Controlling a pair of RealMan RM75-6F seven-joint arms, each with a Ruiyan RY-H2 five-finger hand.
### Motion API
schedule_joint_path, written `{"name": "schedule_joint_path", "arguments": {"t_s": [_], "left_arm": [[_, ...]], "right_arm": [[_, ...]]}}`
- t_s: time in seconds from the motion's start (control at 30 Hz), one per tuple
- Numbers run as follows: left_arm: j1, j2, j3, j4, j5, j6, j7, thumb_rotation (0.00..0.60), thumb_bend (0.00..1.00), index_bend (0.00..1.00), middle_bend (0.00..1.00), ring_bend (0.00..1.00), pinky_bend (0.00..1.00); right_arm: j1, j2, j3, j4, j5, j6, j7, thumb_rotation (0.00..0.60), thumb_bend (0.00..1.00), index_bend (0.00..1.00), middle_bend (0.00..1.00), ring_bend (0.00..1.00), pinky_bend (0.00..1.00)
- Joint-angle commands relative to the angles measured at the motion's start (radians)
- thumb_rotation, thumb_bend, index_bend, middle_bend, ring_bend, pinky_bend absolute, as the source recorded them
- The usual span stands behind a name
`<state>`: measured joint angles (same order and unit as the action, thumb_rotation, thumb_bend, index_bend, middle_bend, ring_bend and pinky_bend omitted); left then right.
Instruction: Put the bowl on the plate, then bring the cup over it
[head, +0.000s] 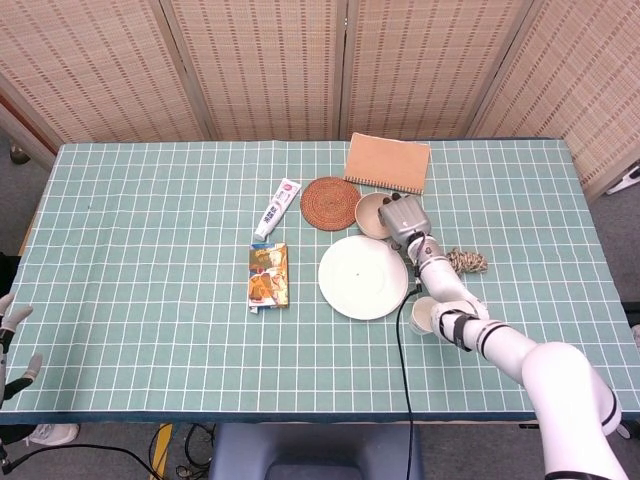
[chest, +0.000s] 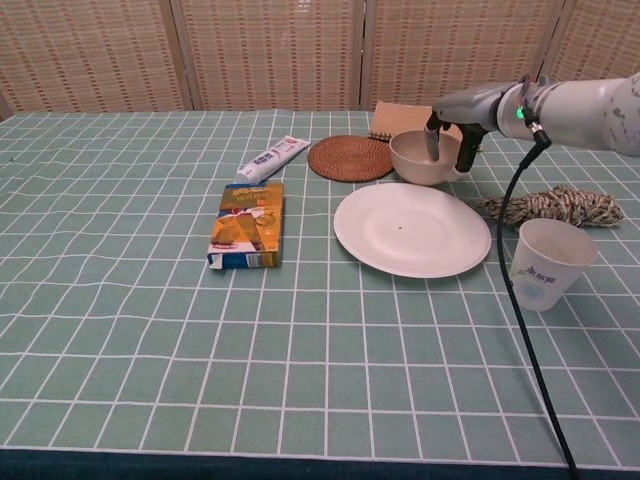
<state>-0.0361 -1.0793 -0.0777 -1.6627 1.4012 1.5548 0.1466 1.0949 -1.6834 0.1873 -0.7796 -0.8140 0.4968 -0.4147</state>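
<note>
Fingers (chest: 433, 143) of the right hand (chest: 452, 128) dip into the bowl (chest: 424, 157) while another finger comes down outside its right wall — the rim sits between them, though whether they actually clamp it cannot be told. Seen from the head view, the right hand (head: 402, 217) covers the bowl's (head: 370, 212) right side. That bowl stands on the green checked tablecloth (chest: 120, 330), just behind the white plate (chest: 411, 229) and not yet on it. To the plate's right stands the paper cup (chest: 545, 264), upright, with a bundle of rope (chest: 550, 205) behind it. Left of the bowl lies a woven coaster (chest: 349, 158); behind it, a notebook (head: 388, 162). At the near left table edge, the left hand (head: 12, 345) shows spread fingers — holding nothing.
</note>
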Motion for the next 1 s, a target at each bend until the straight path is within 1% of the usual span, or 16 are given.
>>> {"name": "schedule_joint_path", "arguments": {"t_s": [0.03,0.33,0.57,0.7,0.8,1.0], "left_arm": [[0.002,0.000,0.000,0.002,-0.002,-0.001,-0.002,0.600,0.33,0.20,0.01,0.09,0.00],[0.005,-0.002,0.000,0.009,-0.003,-0.003,-0.005,0.600,0.33,0.20,0.01,0.09,0.00],[0.005,-0.005,-0.002,0.011,-0.003,-0.004,-0.008,0.600,0.33,0.20,0.01,0.09,0.00],[0.003,-0.005,-0.003,0.011,-0.003,-0.007,-0.006,0.600,0.33,0.20,0.01,0.09,0.00],[0.001,-0.004,-0.005,0.008,0.000,-0.007,-0.004,0.600,0.33,0.20,0.01,0.09,0.00],[-0.004,-0.004,-0.008,0.001,0.005,-0.010,0.004,0.600,0.33,0.20,0.01,0.09,0.00]], "right_arm": [[0.007,-0.021,0.003,0.031,-0.005,-0.007,0.013,0.600,0.27,0.46,0.27,0.15,0.30],[0.010,-0.052,0.009,0.085,-0.024,-0.022,0.040,0.600,0.34,0.54,0.31,0.15,0.30],[0.000,-0.044,0.011,0.081,-0.049,-0.014,0.058,0.600,0.39,0.57,0.32,0.15,0.30],[-0.019,-0.002,0.018,0.018,-0.082,0.023,0.084,0.600,0.39,0.58,0.33,0.15,0.30],[-0.039,0.052,0.014,-0.056,-0.116,0.059,0.093,0.600,0.39,0.58,0.33,0.15,0.30],[-0.087,0.189,-0.005,-0.265,-0.197,0.149,0.092,0.600,0.39,0.58,0.33,0.15,0.30]]}}
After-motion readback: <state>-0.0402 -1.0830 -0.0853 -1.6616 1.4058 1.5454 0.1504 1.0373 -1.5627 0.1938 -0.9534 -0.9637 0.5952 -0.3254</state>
